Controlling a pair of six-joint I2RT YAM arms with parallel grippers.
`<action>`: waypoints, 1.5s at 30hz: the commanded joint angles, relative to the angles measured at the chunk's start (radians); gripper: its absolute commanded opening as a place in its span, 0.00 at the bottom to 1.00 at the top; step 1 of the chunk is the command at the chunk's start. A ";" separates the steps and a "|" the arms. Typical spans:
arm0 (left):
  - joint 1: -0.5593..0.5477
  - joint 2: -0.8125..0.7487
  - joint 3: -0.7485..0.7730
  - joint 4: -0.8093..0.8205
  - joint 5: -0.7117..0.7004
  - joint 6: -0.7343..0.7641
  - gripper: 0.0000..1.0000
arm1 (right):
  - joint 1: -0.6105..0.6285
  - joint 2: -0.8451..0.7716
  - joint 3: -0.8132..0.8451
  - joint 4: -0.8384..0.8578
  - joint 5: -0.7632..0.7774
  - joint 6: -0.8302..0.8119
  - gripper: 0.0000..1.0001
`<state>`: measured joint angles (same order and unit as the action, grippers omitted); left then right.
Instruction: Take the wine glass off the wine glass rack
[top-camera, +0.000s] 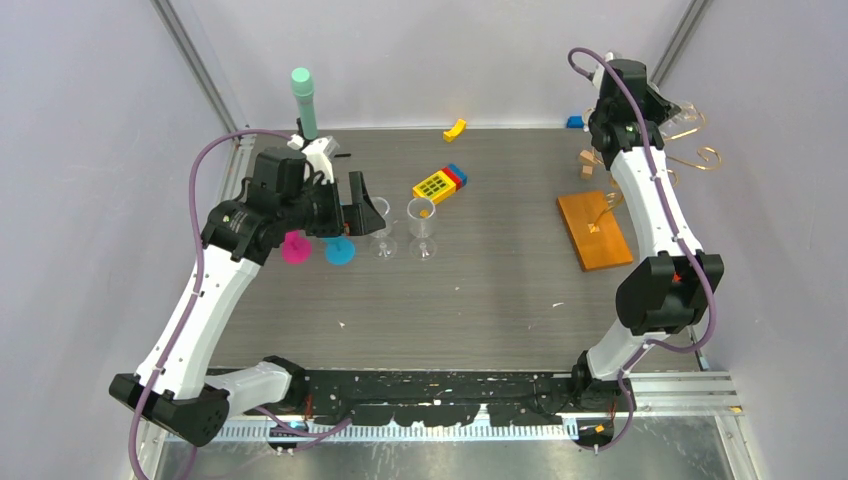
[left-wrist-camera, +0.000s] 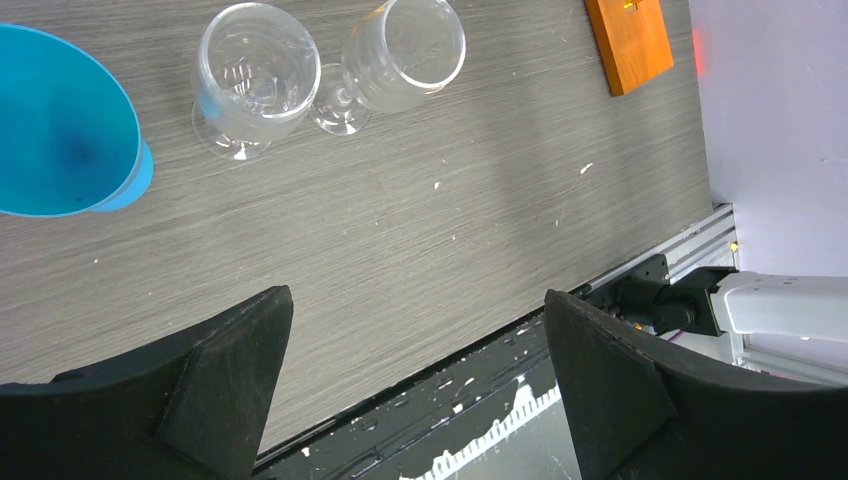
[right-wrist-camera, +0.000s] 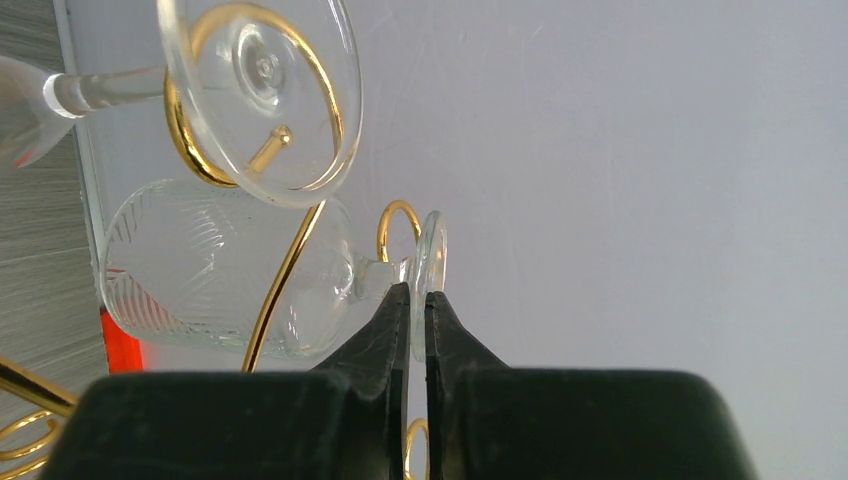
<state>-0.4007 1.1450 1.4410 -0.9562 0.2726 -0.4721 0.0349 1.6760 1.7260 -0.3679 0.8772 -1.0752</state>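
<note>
The wine glass rack's gold wire arms (top-camera: 700, 155) rise at the far right over its orange-brown wooden base (top-camera: 595, 230). In the right wrist view, a clear ribbed wine glass (right-wrist-camera: 200, 270) hangs sideways on a gold arm (right-wrist-camera: 285, 270). My right gripper (right-wrist-camera: 417, 300) is shut on the edge of its round foot (right-wrist-camera: 434, 250). A second clear glass's foot (right-wrist-camera: 265, 90) sits in a gold spiral above. From above, my right gripper (top-camera: 668, 118) is up at the rack's top. My left gripper (left-wrist-camera: 415, 298) is open and empty, above the table beside two clear glasses (left-wrist-camera: 245, 75).
On the table stand two clear glasses (top-camera: 400, 228), a blue one (top-camera: 340, 250) and a pink one (top-camera: 296, 248). Further back are a yellow toy (top-camera: 435, 186), a yellow piece (top-camera: 455, 128), a green-topped cylinder (top-camera: 304, 100), wooden blocks (top-camera: 588, 162) and a blue block (top-camera: 574, 122).
</note>
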 joint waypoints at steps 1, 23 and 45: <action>0.002 -0.008 0.015 0.025 0.007 -0.004 1.00 | 0.008 -0.018 0.061 0.100 -0.032 -0.002 0.00; 0.002 -0.010 0.012 0.027 0.013 -0.015 1.00 | 0.007 -0.008 0.054 0.112 -0.077 -0.035 0.00; 0.002 -0.012 0.007 0.026 0.007 -0.012 1.00 | -0.020 0.075 0.139 0.290 -0.052 -0.058 0.00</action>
<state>-0.4007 1.1454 1.4410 -0.9558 0.2729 -0.4900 0.0223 1.7592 1.7824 -0.2230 0.7929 -1.1164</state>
